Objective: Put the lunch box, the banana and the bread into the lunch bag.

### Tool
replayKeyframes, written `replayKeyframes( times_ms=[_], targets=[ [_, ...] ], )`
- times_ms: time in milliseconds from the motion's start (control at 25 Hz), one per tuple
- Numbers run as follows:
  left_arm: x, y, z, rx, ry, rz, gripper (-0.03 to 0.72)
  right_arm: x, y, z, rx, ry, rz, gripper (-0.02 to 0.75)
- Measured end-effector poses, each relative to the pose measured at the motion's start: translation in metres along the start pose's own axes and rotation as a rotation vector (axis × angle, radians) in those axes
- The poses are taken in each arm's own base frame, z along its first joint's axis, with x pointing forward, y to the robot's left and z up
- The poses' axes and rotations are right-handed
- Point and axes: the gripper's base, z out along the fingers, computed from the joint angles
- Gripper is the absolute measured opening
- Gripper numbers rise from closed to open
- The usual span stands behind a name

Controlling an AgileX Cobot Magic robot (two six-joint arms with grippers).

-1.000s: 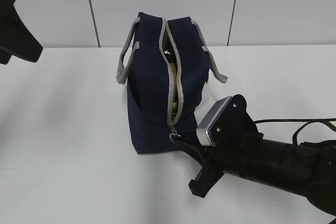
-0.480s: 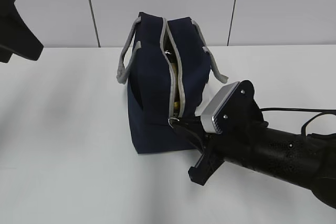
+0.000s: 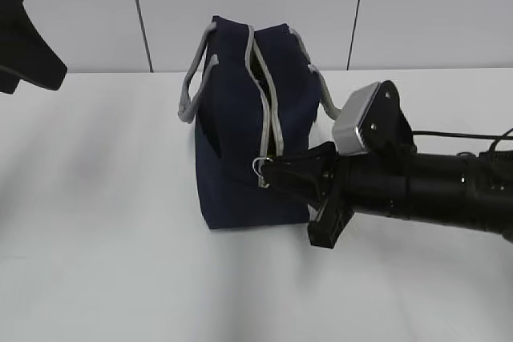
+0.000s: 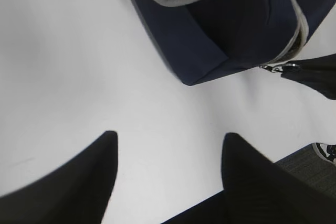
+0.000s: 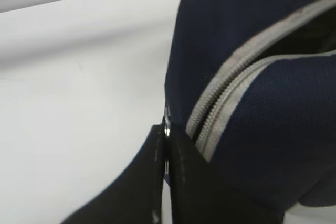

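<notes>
Claw tips of the right arm [image 3: 276,174] are pinched tight on the metal ring pull [image 3: 260,167] at the near, lower end of the lunch bag's zipper; the right wrist view shows the two black fingers [image 5: 176,150] pressed flat together with the little metal piece caught between them. From that grip the grey zipper tape [image 3: 272,114] runs away diagonally to the upper right of the picture, so the bag's long axis lies across the claw's pointing direction, and any pull on the ring has to travel along that line. The teeth stand apart over most of that length, and a dark gap shows between the two grey edges.

The lunch bag [image 3: 232,158] stands upright on the white counter [image 3: 104,262], centre of the exterior view, its grey strap handles [image 3: 192,86] drooping to either side. The lunch box, banana and bread are not visible anywhere on the counter; I judge they are already inside, though the gap is too dark to confirm it.

The left claw [image 4: 168,145] is released, its fingers spread over bare counter, well apart from the bag, whose near corner lies in the upper right of the left wrist view. The right arm is plainly the nearer one and the only one touching the bag.
</notes>
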Motion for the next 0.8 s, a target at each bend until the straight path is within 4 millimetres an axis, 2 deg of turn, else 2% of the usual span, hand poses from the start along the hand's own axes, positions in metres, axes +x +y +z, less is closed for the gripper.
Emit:
replayKeyframes(
  times_ms=[400, 800],
  targets=[
    [-0.001, 0.000, 0.000, -0.001, -0.006, 0.005, 0.434, -0.039, -0.018, 0.008, -0.217, 0.026, -0.048, -0.016],
    [-0.006, -0.004, 0.000, 0.038, -0.069, 0.075, 0.434, -0.090, -0.031, 0.000, -0.186, 0.017, -0.097, -0.016]
  ],
)
